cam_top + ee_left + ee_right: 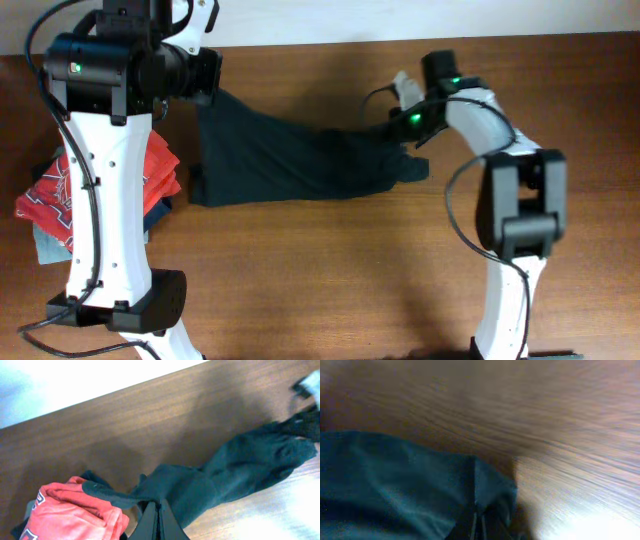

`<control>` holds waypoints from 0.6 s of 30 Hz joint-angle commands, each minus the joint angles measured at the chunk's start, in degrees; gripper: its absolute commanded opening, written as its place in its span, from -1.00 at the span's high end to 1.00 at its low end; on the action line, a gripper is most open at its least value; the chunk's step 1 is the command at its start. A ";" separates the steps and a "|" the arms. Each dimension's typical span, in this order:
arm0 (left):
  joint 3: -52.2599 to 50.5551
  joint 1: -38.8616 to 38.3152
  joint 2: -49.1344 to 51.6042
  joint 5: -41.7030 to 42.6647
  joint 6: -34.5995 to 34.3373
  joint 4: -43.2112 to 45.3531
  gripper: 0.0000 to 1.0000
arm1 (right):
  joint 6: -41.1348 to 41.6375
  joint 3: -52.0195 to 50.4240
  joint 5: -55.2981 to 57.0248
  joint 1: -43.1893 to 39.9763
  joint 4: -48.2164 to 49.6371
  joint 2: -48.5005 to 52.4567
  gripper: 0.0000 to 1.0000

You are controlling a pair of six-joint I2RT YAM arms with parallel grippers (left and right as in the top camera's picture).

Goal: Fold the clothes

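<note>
The clothes hang between the two claws, one end pinched in the left gripper, the other in the right gripper. A pile of other garments is found just left of the left gripper.

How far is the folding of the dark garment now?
No fold shows yet. In hand: the left gripper and the right gripper each pinch an end of the dark garment, hanging between them. Left: spread it flat, then every fold.
</note>
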 commanded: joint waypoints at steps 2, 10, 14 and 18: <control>0.96 -0.22 -0.94 -1.46 1.40 1.29 0.99 | -0.52 2.86 0.07 -2.05 -1.70 -11.69 0.92; 0.96 -0.22 -0.98 -2.14 3.69 3.76 0.99 | -0.48 2.86 1.09 -4.48 -3.61 -28.20 0.92; 0.96 -0.22 -1.73 -6.19 3.96 6.47 0.99 | 1.51 2.86 8.13 -4.52 -4.76 -34.47 0.92; 0.96 -0.15 -4.33 -16.92 -1.99 9.60 0.99 | 6.14 2.86 19.96 -4.52 -5.25 -39.87 0.92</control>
